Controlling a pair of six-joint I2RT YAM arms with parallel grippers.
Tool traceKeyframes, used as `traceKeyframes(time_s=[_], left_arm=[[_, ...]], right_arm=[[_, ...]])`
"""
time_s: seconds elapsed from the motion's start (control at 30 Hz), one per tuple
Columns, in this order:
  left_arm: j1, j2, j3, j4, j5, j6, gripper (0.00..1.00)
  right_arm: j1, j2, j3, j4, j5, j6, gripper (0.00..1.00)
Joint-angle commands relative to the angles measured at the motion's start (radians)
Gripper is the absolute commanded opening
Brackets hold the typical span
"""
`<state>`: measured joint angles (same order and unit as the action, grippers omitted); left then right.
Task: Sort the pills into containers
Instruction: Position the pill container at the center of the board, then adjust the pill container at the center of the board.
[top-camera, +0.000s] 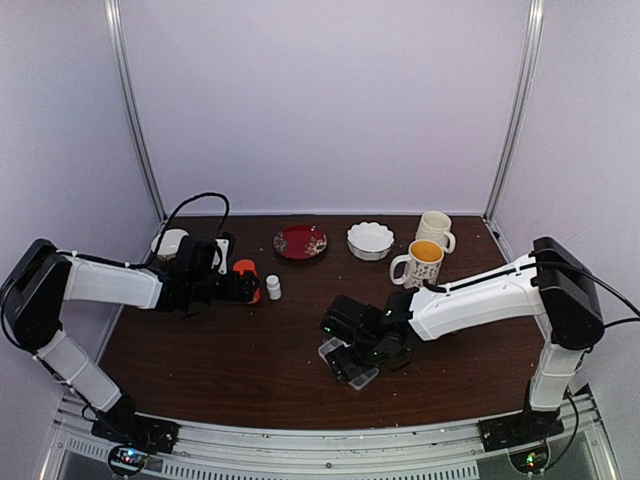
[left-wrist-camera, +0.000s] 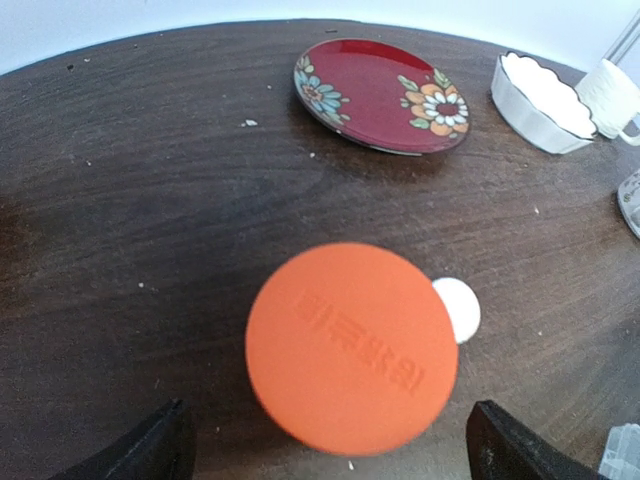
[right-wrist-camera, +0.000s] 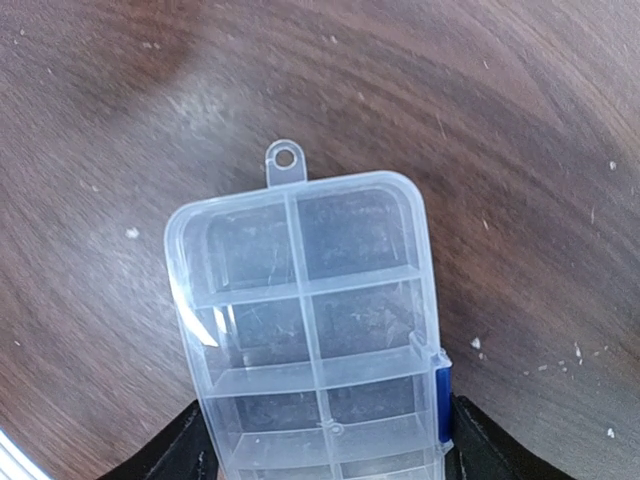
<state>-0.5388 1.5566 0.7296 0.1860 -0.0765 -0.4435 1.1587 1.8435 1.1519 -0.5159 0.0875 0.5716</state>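
Observation:
The clear pill box, lid closed with a blue latch on its right side, lies on the brown table; its square cells, the containers, look empty. My right gripper grips the box by its two long sides, a finger pressed to each. From above, that gripper sits over the box at the table's middle front. The pills are out of view. My left gripper stands wide open around the orange bottle's cap, both fingers clear of it. In the top view this gripper is at the orange bottle.
A small white bottle stands just to the right of the orange one. Further back are a red flowered plate, a white scalloped bowl and two mugs. White specks dot the table. A white cup sits far left.

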Motion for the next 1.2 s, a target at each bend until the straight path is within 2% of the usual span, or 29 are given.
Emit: traceKeyframes(time_s=[0.0, 0.17, 0.27, 0.43, 0.5, 0.63, 0.77, 0.97, 1.17], left_arm=[[-0.009, -0.127, -0.064, 0.019, 0.069, -0.019, 0.98], [-0.020, -0.266, -0.131, -0.086, 0.113, -0.055, 0.97], [-0.049, -0.357, -0.191, -0.118, 0.127, -0.104, 0.98], [-0.109, -0.457, -0.268, -0.111, 0.184, -0.219, 0.97], [-0.146, -0.463, -0.273, -0.107, 0.190, -0.256, 0.95], [-0.221, -0.440, -0.268, -0.081, 0.184, -0.346, 0.92], [-0.270, -0.367, -0.281, 0.053, 0.211, -0.417, 0.89], [-0.282, -0.176, -0.270, 0.211, 0.291, -0.457, 0.83], [-0.292, -0.086, -0.279, 0.341, 0.324, -0.518, 0.83]], right_arm=[[-0.009, 0.066, 0.110, -0.019, 0.030, 0.022, 0.69], [-0.035, 0.088, 0.156, 0.032, 0.036, 0.088, 0.69], [-0.053, 0.079, 0.160, 0.068, 0.001, 0.099, 0.85], [-0.056, 0.027, 0.141, 0.072, -0.021, 0.072, 0.98], [-0.063, -0.010, 0.107, 0.079, -0.032, 0.062, 0.99], [-0.100, -0.100, -0.014, 0.109, -0.069, 0.070, 0.92], [-0.132, -0.158, -0.129, 0.202, -0.181, 0.088, 0.87], [-0.126, -0.132, -0.171, 0.285, -0.253, 0.140, 0.91], [-0.101, -0.102, -0.180, 0.353, -0.326, 0.154, 0.90]])
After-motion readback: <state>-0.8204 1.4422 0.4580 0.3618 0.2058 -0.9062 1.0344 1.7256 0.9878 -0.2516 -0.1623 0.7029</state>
